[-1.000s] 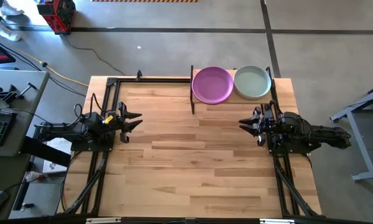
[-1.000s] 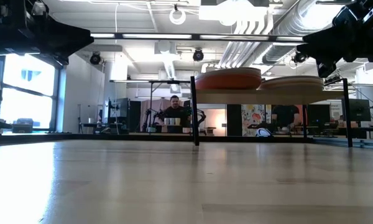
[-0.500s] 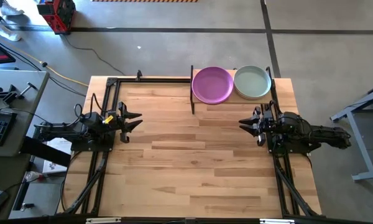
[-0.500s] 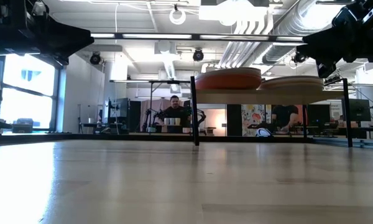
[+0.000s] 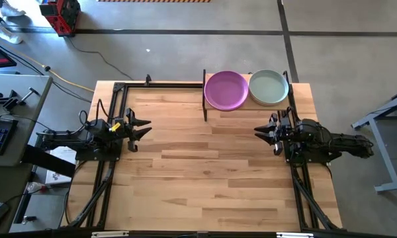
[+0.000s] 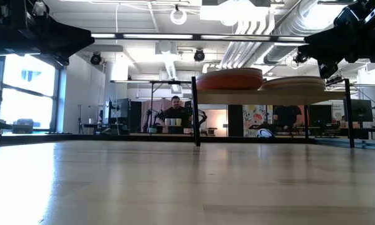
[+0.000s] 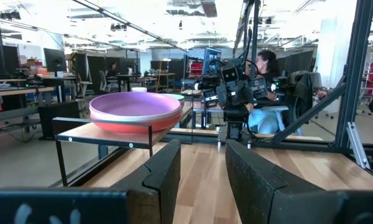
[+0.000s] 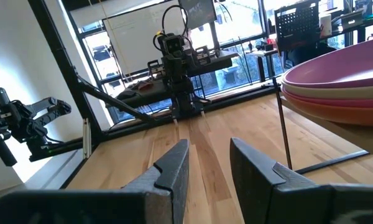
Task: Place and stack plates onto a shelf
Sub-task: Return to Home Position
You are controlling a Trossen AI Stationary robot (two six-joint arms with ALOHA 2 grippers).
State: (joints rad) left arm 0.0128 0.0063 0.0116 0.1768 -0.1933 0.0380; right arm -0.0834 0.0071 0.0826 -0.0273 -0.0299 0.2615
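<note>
Two stacks of plates sit on the shelf [image 5: 246, 106] at the table's far right. From above, the left stack is topped by a magenta-purple plate [image 5: 225, 90] and the right one by a pale green plate [image 5: 269, 87]. In the left wrist view the purple plate [image 7: 135, 104] lies on an orange-red one [image 7: 137, 122]. The right wrist view shows a magenta plate [image 8: 342, 68] over cream and peach ones. My left gripper [image 5: 140, 127] [image 7: 202, 168] hovers open at the table's left side. My right gripper [image 5: 261, 133] [image 8: 208, 162] hovers open, nearer than the shelf.
Thin black posts [image 6: 195, 112] carry the shelf board above the tabletop. A black frame [image 5: 119, 89] runs along the table's far-left corner. Bare wooden planks [image 5: 205, 172] lie between the two arms. People stand in the room beyond the table [image 6: 177, 112].
</note>
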